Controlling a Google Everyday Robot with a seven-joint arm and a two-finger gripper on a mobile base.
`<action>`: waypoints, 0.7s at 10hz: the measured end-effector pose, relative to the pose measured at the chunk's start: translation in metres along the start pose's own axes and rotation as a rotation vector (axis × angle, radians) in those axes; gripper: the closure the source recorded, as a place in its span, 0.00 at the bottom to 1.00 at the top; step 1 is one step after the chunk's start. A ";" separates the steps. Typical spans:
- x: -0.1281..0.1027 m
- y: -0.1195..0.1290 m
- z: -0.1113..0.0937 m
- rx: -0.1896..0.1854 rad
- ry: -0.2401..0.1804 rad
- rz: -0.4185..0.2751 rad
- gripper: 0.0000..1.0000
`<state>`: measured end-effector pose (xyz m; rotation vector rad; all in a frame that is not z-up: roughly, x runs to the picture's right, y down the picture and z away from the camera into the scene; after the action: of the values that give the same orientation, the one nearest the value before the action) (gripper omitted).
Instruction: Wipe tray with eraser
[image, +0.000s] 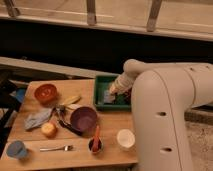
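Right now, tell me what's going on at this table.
The robot's arm reaches down into the green tray at the back of the wooden table. Its gripper sits low over the tray floor, right beside a pale block that is likely the eraser. Whether the gripper actually holds it is not clear. The orange bowl, purple bowl, white cup and fork lie outside the tray.

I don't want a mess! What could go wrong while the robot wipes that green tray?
The gripper is down inside the green tray, which sits at the back edge of the table; a hard push might slide it off. The purple bowl is close by and could get bumped if the tray shifts.
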<state>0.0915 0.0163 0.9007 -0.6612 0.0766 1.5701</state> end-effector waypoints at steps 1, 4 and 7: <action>-0.005 -0.010 -0.008 0.000 -0.019 -0.003 1.00; -0.014 0.005 -0.011 -0.043 -0.042 -0.049 1.00; -0.015 0.046 0.005 -0.077 -0.016 -0.080 1.00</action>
<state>0.0467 -0.0006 0.8961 -0.7033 -0.0221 1.5072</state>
